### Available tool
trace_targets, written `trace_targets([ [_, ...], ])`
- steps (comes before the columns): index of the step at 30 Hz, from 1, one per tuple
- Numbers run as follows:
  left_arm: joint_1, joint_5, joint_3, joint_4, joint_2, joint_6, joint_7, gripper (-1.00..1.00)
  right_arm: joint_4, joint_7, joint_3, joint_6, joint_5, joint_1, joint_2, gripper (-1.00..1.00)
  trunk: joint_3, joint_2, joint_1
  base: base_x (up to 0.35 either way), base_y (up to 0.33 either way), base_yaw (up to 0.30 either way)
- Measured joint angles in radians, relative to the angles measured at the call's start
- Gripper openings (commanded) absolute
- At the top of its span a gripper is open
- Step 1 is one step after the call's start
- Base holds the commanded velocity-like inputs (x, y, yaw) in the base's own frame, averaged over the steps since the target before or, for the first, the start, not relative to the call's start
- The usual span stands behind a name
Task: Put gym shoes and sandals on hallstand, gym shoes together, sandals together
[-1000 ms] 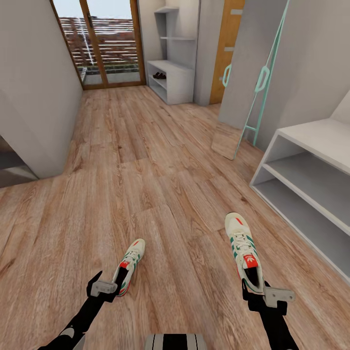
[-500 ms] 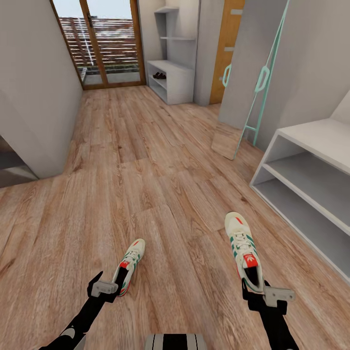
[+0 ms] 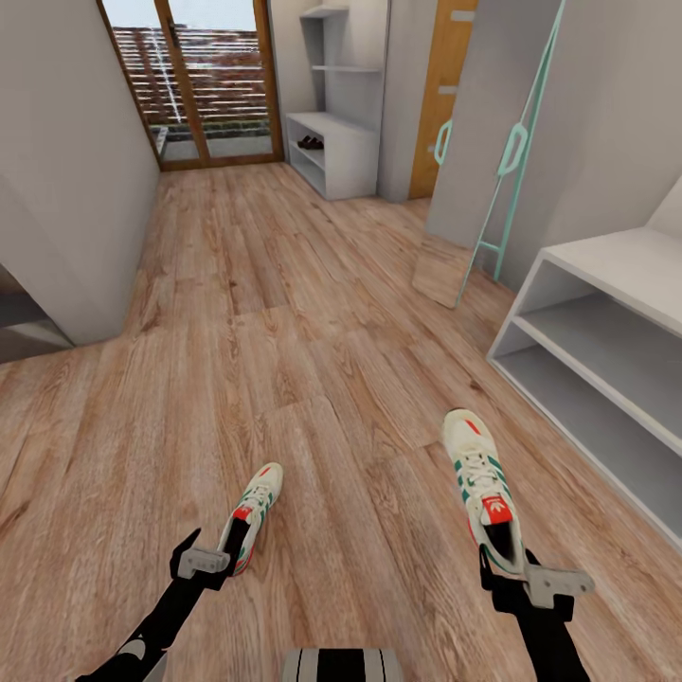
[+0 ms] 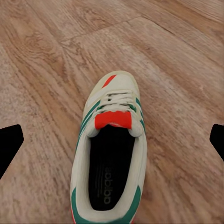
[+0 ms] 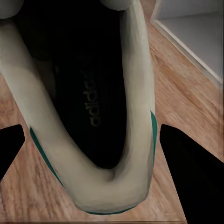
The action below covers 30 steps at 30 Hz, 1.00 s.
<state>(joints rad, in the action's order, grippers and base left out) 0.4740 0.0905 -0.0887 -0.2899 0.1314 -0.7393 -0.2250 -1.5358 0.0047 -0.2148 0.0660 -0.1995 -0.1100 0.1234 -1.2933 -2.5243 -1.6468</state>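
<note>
The corridor floor (image 3: 284,313) is seen as a broad open run of planks, bounded by grey walls at the left and by the near hallstand (image 3: 606,322) at the right, whose two tiers stand bare. A far shelving unit (image 3: 332,142) is set beside the glazed door (image 3: 204,80), with a dark pair, too small to identify, on its low tier. A teal frame (image 3: 502,180) is leaned on the right wall.

The left gym shoe (image 3: 252,516) is lain on the floor, well apart from the right gym shoe (image 3: 483,488). The left hand (image 3: 204,561) is held wide open behind its heel, touching nothing. The right hand (image 3: 530,580) is spread about the right shoe's heel; whether contact is made cannot be told.

Since a second ago, the right hand and shoe have been shifted slightly rightward.
</note>
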Motion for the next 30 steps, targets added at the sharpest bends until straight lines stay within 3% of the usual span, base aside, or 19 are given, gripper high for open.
trace_targets([
  [9, 0.000, 0.000, 0.000, 0.000, 0.002, -0.001, 0.000, 1.00, -0.040, 0.000, 0.001, 0.004, 0.001, -0.035, 0.002, -1.00, -0.013, 0.000, 0.000, 0.000, 0.000, 0.000],
  [18, 0.000, -0.004, -0.001, 0.000, 0.000, 0.000, 0.001, 1.00, -0.050, -0.001, 0.002, 0.059, 0.001, -0.064, 0.004, -1.00, -0.026, 0.000, 0.000, 0.000, 0.000, 0.000],
  [30, 0.000, -0.005, -0.001, 0.000, 0.001, 0.000, 0.001, 1.00, -0.052, -0.003, 0.001, 0.072, 0.002, -0.073, 0.004, -1.00, -0.030, 0.000, 0.000, 0.000, 0.000, 0.000],
])
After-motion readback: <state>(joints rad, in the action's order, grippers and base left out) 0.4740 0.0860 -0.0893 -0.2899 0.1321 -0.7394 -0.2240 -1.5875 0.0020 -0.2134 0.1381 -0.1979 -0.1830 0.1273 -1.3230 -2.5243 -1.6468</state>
